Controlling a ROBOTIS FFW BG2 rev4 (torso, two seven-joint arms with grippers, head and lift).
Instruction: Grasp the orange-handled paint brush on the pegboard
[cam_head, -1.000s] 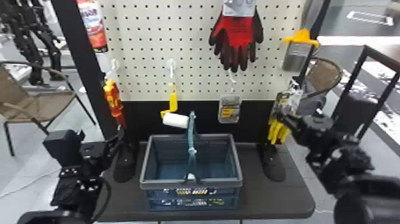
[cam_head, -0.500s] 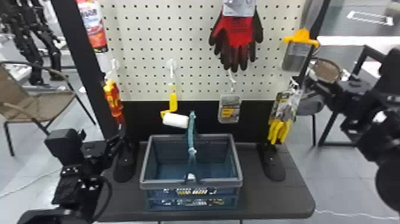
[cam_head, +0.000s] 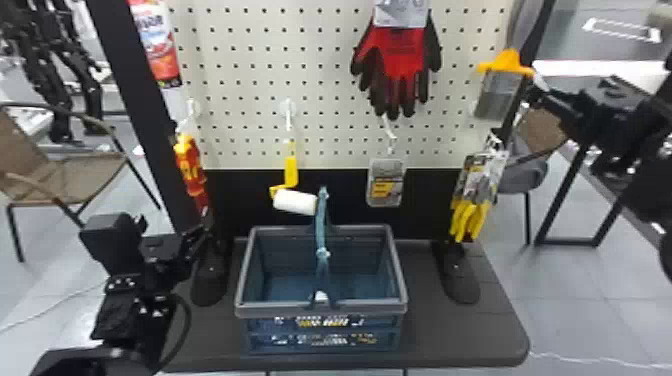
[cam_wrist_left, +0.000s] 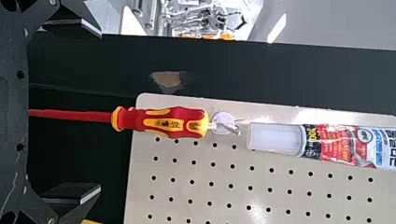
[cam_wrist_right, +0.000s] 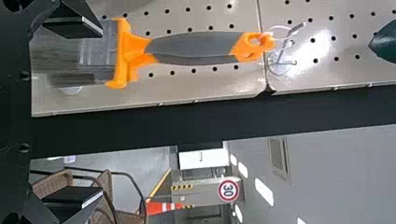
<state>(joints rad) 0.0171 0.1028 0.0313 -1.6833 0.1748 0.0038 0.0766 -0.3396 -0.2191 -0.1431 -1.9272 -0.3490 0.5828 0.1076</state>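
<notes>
1. Nearest you, the left gripper (cam_wrist_left: 95, 112) sits low, below the pegboard's (cam_head: 320, 70) left edge; its fingers (cam_wrist_left: 70, 16) are spread wide on nothing, facing the screwdriver (cam_wrist_left: 159, 122); I judge it parked there to keep out of the way.
2. The basket (cam_head: 320, 306) stands on the table (cam_head: 450, 345) under the pegboard's middle, handle upright; it is probably set there to take whatever comes off the hooks.
3. Your right gripper (cam_wrist_right: 95, 112) is raised just off the pegboard's right edge, level with the brush's bristles; its fingers are wide apart and hold nothing, which suits an approach.
4. The brush (cam_wrist_right: 187, 46) hangs at the pegboard's upper right corner from a hook (cam_wrist_right: 280, 49) through the hole in its handle end, bristles down; so the handle lies flat on the board, bare along its length; it sits nearer one finger than midway between them, so you likely need to centre on it before closing.
</notes>
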